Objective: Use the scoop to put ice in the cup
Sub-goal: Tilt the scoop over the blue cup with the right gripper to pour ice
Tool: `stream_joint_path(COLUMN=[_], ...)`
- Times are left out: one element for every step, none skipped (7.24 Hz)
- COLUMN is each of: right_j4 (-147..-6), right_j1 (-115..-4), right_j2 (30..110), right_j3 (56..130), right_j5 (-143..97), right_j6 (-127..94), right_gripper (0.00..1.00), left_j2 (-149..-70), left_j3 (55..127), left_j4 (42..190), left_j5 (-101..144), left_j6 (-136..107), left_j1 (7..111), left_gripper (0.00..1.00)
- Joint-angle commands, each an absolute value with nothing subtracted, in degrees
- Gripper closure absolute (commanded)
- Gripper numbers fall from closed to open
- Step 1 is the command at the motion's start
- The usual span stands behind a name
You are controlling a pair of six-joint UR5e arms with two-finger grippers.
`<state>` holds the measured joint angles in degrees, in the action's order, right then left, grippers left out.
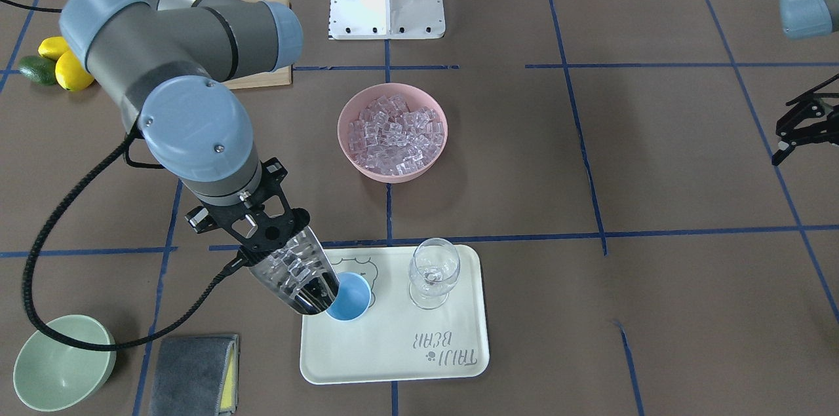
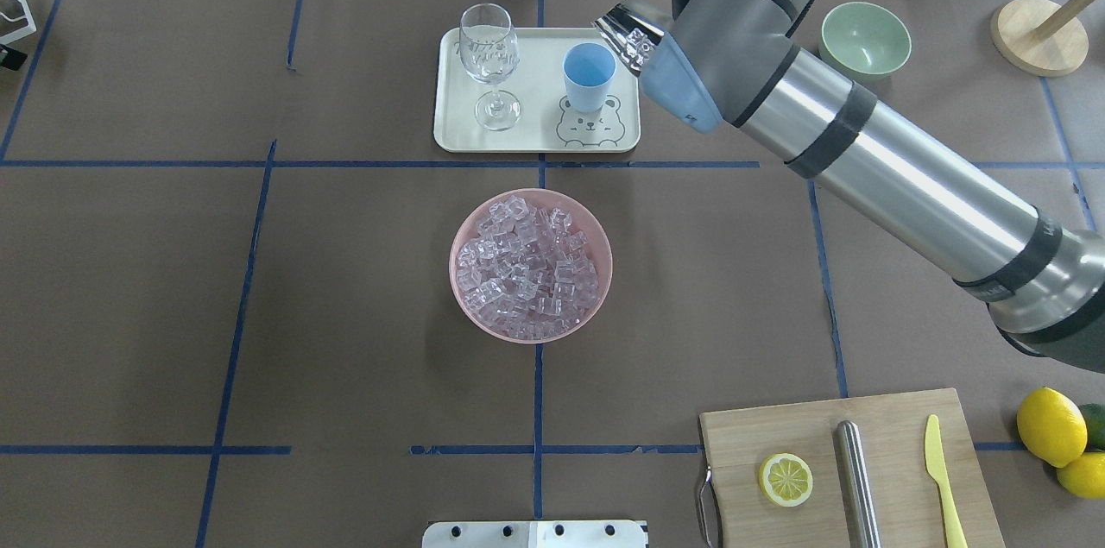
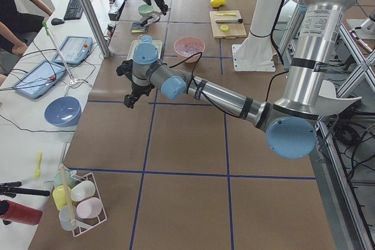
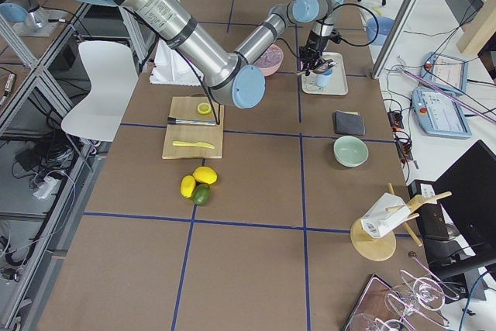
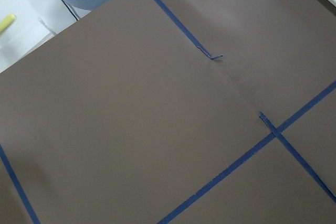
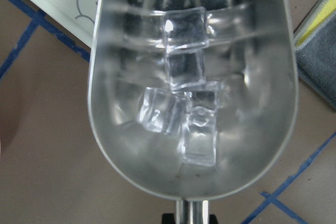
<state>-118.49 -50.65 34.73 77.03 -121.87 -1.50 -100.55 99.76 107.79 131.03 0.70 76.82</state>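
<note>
My right gripper (image 1: 259, 239) is shut on the rod handle of the steel scoop (image 1: 298, 275). The scoop tilts down with its mouth at the rim of the light-blue cup (image 1: 351, 298). In the right wrist view several clear ice cubes (image 6: 184, 72) lie in the scoop (image 6: 131, 145). The cup (image 2: 589, 73) stands on the cream tray (image 2: 453, 129) beside a stemmed glass (image 2: 489, 56). A pink bowl (image 1: 347, 141) at the table's middle is full of ice (image 1: 393, 131). My left gripper (image 1: 784, 131) is open and empty, far off to the side.
A pale green bowl (image 1: 62, 363) and a grey cloth (image 1: 193, 373) lie near the tray on my right arm's side. A cutting board (image 2: 742, 444) holds a lemon slice, a steel cylinder and a yellow knife. Lemons (image 1: 65, 65) lie beside it.
</note>
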Motion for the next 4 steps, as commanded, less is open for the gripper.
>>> stream_joint_path(right_j4=[-123.1,-126.6,-128.8,-129.5], right_j1=[-49.4,-49.4,-49.3,-49.0], right_j2=[29.6,28.2,27.9,27.2], right_j3=[71.5,71.2,71.0,70.1], right_j5=[-121.9,-121.8,-121.7,-121.7], right_j6=[-1.5,-1.4,-1.3,-1.3], right_gripper=[1.0,1.0,1.0,1.0], left_j2=[-101.0,-101.2,-101.2,-101.2], left_j3=[99.4,99.4,99.4,99.5], left_j4=[106.6,106.6,106.6,106.6], left_j5=[131.0,131.0,131.1,131.1], left_j6=[0.7,0.7,0.7,0.7], left_j1=[77.9,77.9,78.0,78.0], left_gripper=[0.0,0.0,0.0,0.0])
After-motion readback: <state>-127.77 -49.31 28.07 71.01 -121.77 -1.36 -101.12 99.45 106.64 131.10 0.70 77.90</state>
